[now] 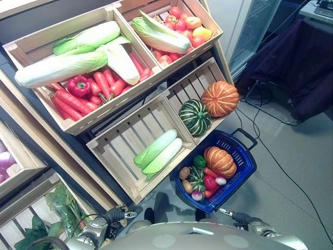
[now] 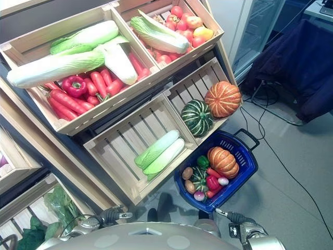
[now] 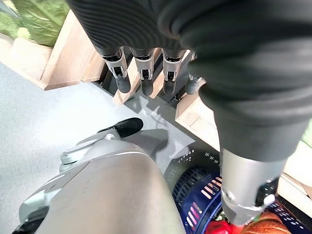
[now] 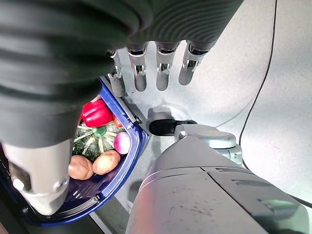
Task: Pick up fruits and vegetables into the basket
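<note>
Slanted wooden crates (image 1: pixel 130 143) of produce stand over a grey floor, and I see both hands hanging idle.

My left hand (image 3: pixel 141 73) and right hand (image 4: pixel 161 68) both hang with fingers straight and relaxed, grasping nothing. Beside the right one, the blue plastic basket (image 1: pixel 244 164) sits on the floor, with an orange pumpkin (image 1: pixel 219 160), red pepper (image 1: pixel 210 183) and potatoes (image 4: pixel 92 164) inside.
</note>
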Robot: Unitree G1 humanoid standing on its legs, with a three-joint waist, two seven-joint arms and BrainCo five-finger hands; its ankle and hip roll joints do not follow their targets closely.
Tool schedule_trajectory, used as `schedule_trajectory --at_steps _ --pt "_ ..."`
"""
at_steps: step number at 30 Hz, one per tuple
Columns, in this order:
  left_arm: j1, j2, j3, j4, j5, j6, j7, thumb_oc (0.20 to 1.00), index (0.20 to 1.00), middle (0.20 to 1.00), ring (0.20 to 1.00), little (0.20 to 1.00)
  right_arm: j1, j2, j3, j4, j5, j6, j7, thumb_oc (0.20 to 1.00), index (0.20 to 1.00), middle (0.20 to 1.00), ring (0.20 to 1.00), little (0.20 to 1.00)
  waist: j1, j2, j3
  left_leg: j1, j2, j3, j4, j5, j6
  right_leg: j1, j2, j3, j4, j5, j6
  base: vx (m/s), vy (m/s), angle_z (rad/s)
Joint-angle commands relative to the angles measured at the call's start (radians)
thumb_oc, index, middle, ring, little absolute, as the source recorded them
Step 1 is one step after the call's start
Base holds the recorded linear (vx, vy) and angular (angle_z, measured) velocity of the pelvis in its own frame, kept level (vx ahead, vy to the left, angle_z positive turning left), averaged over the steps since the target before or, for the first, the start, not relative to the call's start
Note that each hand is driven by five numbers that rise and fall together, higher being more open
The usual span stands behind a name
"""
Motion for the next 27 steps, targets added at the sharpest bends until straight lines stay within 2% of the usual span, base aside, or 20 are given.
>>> schedule_trajectory --at_steps 1,3,27 --pt "-0.052 -0.007 0.016 0.057 -0.023 0.026 -0.019 1.000 1.000 1.000 1.000 1.000 -0.026 0.000 0.013 0.022 -0.009 -0.013 -0.007 1.000 1.000 1.000 1.000 1.000 0.010 -0.022 0.042 0.011 -0.001 -0.044 0.016 -0.073 0.024 0.006 -0.031 -0.037 0.067 -0.028 -0.001 0.00 0.000 0.00" --pt "-0.050 -0.006 0.019 0.062 -0.042 -0.001 -0.021 1.000 1.000 1.000 1.000 1.000 -0.024 0.002 0.014 0.021 -0.007 -0.014 -0.013 1.000 1.000 1.000 1.000 1.000 0.008 -0.022 0.041 0.012 -0.001 -0.042 0.017 -0.072 0.024 0.005 -0.031 -0.037 0.069 -0.027 -0.002 0.00 0.000 0.00" --pt "-0.054 0.002 0.042 0.061 -0.057 -0.011 -0.027 1.000 1.000 1.000 1.000 1.000 -0.026 -0.004 0.001 0.031 -0.006 -0.019 -0.018 1.000 1.000 1.000 1.000 1.000 0.009 -0.023 0.036 0.031 0.002 -0.037 0.012 -0.077 0.026 0.022 -0.033 -0.042 0.069 -0.033 -0.002 0.00 0.000 0.00"
